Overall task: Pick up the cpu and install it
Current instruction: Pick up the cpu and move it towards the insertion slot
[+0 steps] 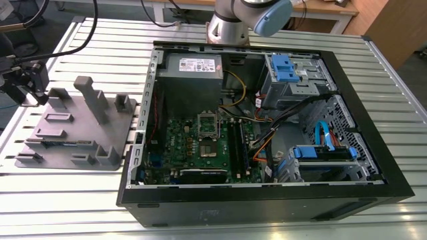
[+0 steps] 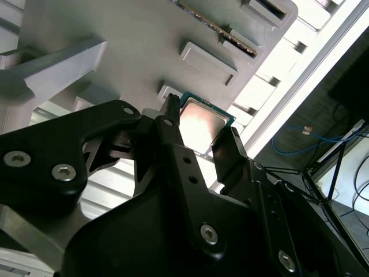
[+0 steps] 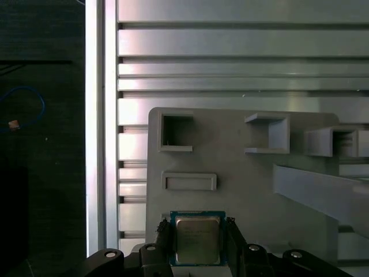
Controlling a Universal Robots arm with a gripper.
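Note:
The cpu (image 3: pixel 196 240), a small square chip with a shiny metal top and green rim, sits between my black fingers (image 3: pixel 163 234) in both wrist views. The fingertips press on two opposite edges of the cpu (image 2: pixel 200 124), so my gripper (image 2: pixel 202 128) is shut on it. It hangs just above a corner of the grey plastic tray (image 3: pixel 242 179). In the exterior view my gripper (image 1: pixel 28 97) is at the far left, over the tray's (image 1: pixel 73 125) left end. The motherboard's cpu socket (image 1: pixel 207 126) lies inside the open computer case (image 1: pixel 267 195), well to the exterior view's right.
The tray carries upright blocks and a tall slanted post (image 1: pixel 93 100) close to my gripper. The case holds a grey power-supply box (image 1: pixel 193 67), blue drive brackets (image 1: pixel 283 67) and loose cables (image 1: pixel 267 135). The slatted metal table's edge (image 3: pixel 95 144) runs beside the tray.

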